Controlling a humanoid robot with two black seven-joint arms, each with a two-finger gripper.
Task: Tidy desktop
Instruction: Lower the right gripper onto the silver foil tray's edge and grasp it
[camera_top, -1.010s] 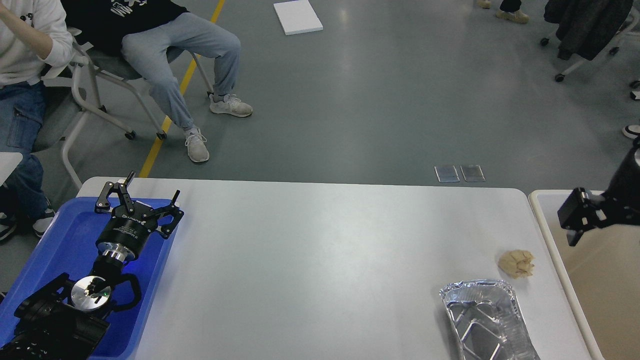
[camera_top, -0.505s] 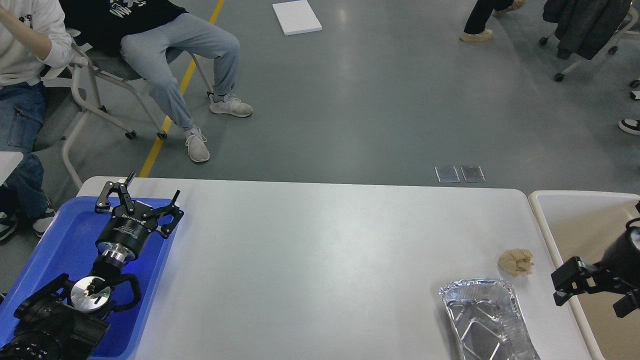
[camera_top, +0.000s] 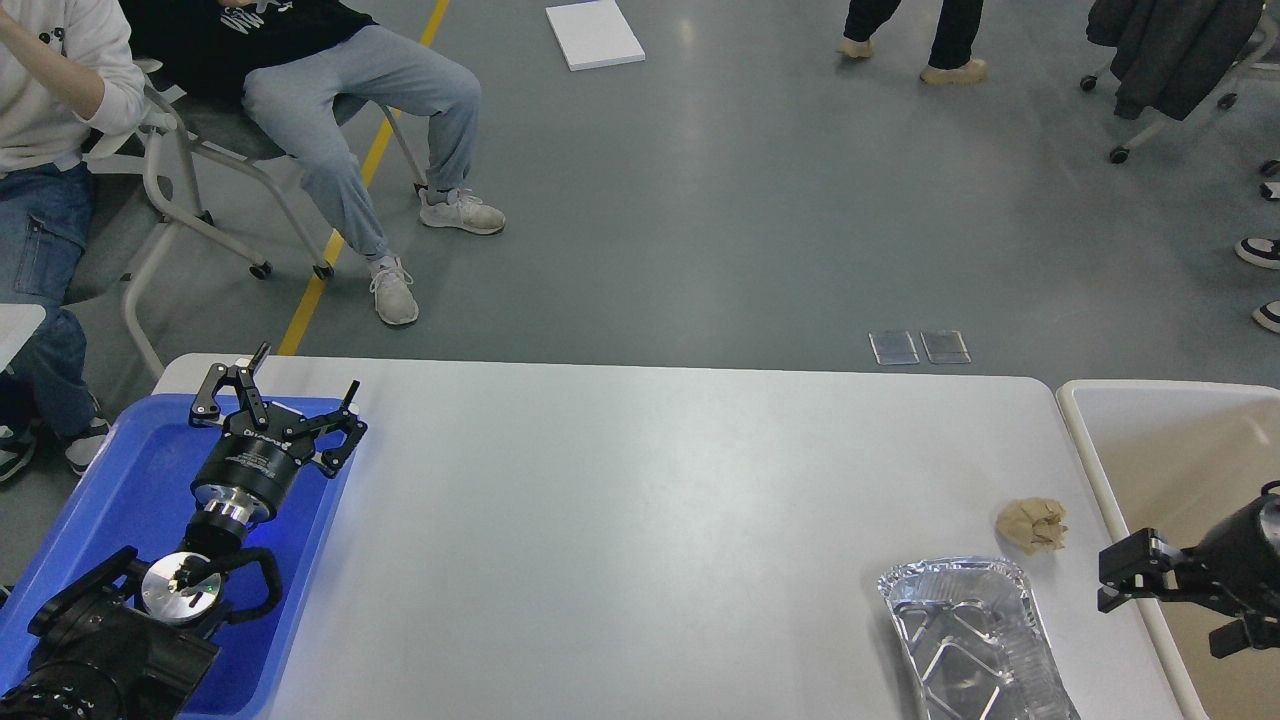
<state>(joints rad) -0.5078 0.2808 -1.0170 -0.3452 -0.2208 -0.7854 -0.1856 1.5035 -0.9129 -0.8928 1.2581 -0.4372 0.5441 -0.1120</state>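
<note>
The white desktop (camera_top: 640, 520) fills the lower half of the head view. A crumpled brown paper ball (camera_top: 1033, 526) lies near its right edge. An empty silver foil tray (camera_top: 975, 640) lies just in front of the ball, at the near right. My right gripper (camera_top: 1175, 600) hangs over the gap between the desktop's right edge and the bin, right of the foil tray; its fingers stand apart and hold nothing. My left gripper (camera_top: 305, 372) is open and empty above the far edge of the blue tray.
A blue plastic tray (camera_top: 110, 500) sits at the desktop's left end under my left arm. A beige, white-rimmed bin (camera_top: 1170, 440) stands right of the desktop. People sit on chairs (camera_top: 190, 190) beyond the far left corner.
My right gripper has moved down and toward me, from over the bin's far part to beside the foil tray. My left arm has not moved. A person walks in the background.
</note>
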